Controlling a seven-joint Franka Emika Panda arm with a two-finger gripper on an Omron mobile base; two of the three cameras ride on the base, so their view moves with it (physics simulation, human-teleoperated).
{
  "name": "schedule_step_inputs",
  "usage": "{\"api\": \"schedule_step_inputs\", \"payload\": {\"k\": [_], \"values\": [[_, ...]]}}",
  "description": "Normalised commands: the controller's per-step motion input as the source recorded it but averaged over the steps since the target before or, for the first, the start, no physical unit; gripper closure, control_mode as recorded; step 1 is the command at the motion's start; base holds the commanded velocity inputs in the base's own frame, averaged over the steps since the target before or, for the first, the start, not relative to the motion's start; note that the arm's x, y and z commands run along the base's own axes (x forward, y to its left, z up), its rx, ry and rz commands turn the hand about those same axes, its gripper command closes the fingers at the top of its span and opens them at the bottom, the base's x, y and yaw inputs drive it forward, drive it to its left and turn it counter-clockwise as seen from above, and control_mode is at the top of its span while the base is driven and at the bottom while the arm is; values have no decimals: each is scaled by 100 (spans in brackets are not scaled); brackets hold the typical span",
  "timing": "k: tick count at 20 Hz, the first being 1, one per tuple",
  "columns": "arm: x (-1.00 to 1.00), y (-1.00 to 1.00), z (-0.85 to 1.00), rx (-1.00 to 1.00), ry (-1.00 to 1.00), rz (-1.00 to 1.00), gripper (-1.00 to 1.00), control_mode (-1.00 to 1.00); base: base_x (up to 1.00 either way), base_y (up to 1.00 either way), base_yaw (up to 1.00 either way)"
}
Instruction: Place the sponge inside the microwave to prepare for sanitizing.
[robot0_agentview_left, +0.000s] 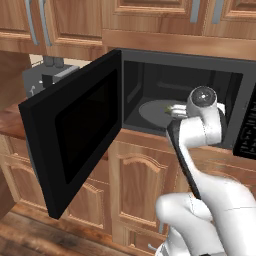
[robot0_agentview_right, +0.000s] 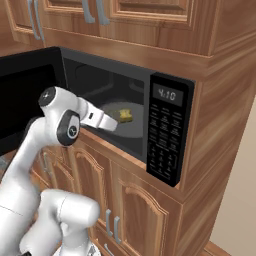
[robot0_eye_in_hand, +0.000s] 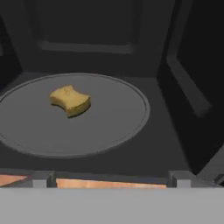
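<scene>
The yellow sponge (robot0_eye_in_hand: 70, 100) lies flat on the grey round turntable (robot0_eye_in_hand: 109, 127), near its centre, inside the black microwave (robot0_agentview_right: 170, 165). From the right base view the sponge (robot0_agentview_right: 125, 115) sits just beyond my hand. My gripper (robot0_eye_in_hand: 113, 179) hovers at the front edge of the cavity, open, with nothing between its fingers and apart from the sponge. In the left base view my wrist covers the right part of the turntable (robot0_agentview_left: 150, 110), and a sliver of sponge (robot0_agentview_left: 167, 107) shows beside it.
The microwave door (robot0_agentview_left: 75, 135) stands swung wide to the left. The keypad and display (robot0_agentview_right: 167, 135) are to the right of the cavity. A grey toaster (robot0_agentview_left: 47, 75) sits on the counter behind the door. Wooden cabinets (robot0_agentview_right: 150, 15) hang close above.
</scene>
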Motion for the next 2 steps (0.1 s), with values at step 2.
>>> {"api": "schedule_step_inputs", "payload": {"k": [2], "values": [[-100, 35, 40, 0, -2, 0, -100, -100, 0, 0, 0]]}}
